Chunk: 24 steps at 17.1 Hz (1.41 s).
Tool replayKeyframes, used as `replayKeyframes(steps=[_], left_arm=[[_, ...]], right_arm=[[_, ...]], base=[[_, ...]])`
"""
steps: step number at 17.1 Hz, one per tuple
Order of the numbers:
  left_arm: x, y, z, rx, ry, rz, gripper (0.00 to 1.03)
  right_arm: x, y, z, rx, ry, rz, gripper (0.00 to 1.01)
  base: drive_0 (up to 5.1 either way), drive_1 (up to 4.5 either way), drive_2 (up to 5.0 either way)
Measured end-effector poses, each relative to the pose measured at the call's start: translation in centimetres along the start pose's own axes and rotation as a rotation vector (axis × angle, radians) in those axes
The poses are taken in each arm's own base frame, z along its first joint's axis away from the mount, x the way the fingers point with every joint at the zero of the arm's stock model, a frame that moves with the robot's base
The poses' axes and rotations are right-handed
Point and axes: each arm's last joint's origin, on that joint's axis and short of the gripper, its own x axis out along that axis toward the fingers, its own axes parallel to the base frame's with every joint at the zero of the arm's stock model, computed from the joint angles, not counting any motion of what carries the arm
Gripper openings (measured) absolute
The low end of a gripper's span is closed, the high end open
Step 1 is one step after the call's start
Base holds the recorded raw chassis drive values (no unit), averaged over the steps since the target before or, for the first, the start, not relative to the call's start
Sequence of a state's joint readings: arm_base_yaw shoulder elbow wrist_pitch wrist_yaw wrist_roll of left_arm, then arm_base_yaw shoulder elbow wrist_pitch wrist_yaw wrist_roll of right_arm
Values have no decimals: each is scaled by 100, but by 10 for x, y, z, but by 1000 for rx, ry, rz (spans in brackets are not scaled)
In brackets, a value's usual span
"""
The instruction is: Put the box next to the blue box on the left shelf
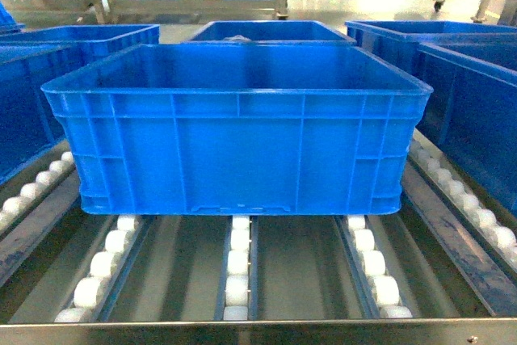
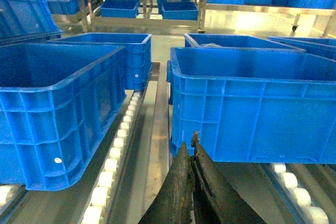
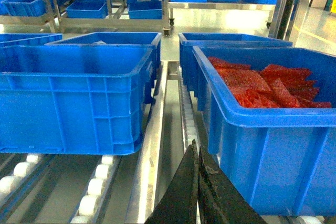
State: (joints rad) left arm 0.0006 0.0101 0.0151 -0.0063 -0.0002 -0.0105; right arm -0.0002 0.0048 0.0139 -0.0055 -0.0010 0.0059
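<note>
The box (image 1: pixel 238 127), a large bright-blue crate with a thick rim and ribbed walls, sits empty on the white rollers of the left shelf (image 1: pixel 258 333), set back from the steel front rail. Another blue box (image 1: pixel 32 103) stands close on its left. In the left wrist view my left gripper (image 2: pixel 191 145) is shut and empty, pointing at the front of the box (image 2: pixel 252 108), near its left front corner. My right gripper (image 3: pixel 197 148) is also shut and empty, just off the right front corner of the box (image 3: pixel 68 98). Neither gripper shows in the head view.
A blue crate (image 3: pixel 262 129) holding red bags (image 3: pixel 262 82) stands right of my right gripper. Another crate (image 1: pixel 271 31) sits behind the box, with one more on the right (image 1: pixel 477 119). Metal racks with blue crates (image 2: pixel 147 3) stand across the aisle.
</note>
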Motion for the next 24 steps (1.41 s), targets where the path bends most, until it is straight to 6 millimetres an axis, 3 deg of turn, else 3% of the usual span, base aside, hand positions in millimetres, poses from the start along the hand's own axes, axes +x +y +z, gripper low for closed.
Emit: replayKeyframes(steps=[2, 3, 4, 5, 24], left_arm=[[0, 0, 0, 0, 0, 0, 2], [0, 0, 0, 0, 0, 0, 26], [0, 0, 0, 0, 0, 0, 67], [0, 0, 0, 1, 0, 0, 99], [0, 0, 0, 0, 0, 0, 98]], right_arm=[[0, 0, 0, -1, 0, 0, 3], [0, 0, 0, 0, 0, 0, 28], [0, 0, 0, 0, 0, 0, 69], [0, 0, 0, 0, -1, 0, 99], [0, 0, 0, 0, -1, 0, 98]], base=[[0, 0, 0], [0, 0, 0], [0, 0, 0], [0, 0, 0], [0, 0, 0]])
